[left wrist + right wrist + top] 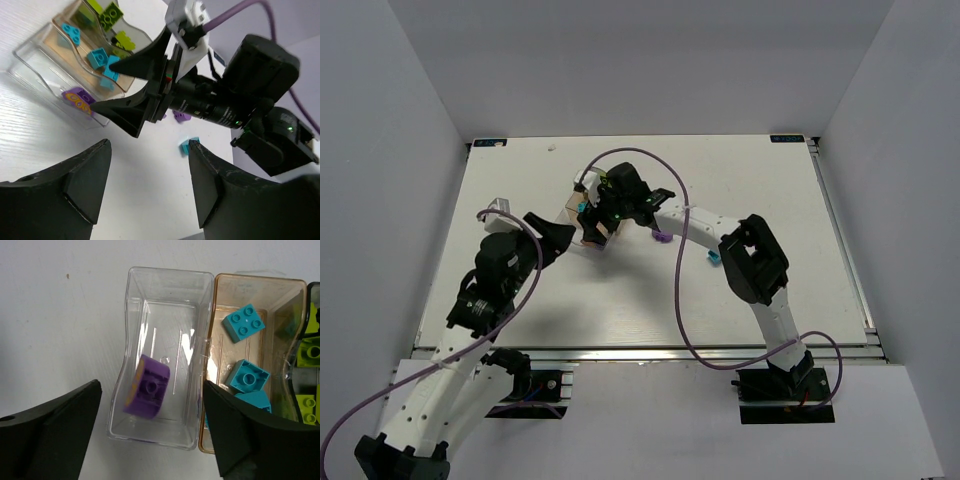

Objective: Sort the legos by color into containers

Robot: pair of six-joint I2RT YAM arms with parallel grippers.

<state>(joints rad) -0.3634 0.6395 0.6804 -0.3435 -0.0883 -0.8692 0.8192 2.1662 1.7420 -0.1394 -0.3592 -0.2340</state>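
My right gripper [151, 384] is open and empty, hanging over the clear tray [165, 277]. A purple brick [148, 386] lies tilted on its side in that tray. The adjoining orange tray [260, 282] holds cyan bricks [243, 323]. The smoky grey tray [311, 290] at the right edge holds lime green bricks [310, 352]. My left gripper [150, 145] is open and empty, high over the table near the trays [585, 215]. A loose cyan brick [185, 146] lies by its right fingertip. A loose purple brick [181, 116] lies farther off. Both also show in the top view: the purple one [661, 238] and the cyan one [714, 257].
The right arm's forearm [710, 225] reaches across the middle of the table above the loose bricks. A purple cable [677, 300] loops over the table. The left arm [500, 270] stands at the left. Grey walls enclose the table on three sides.
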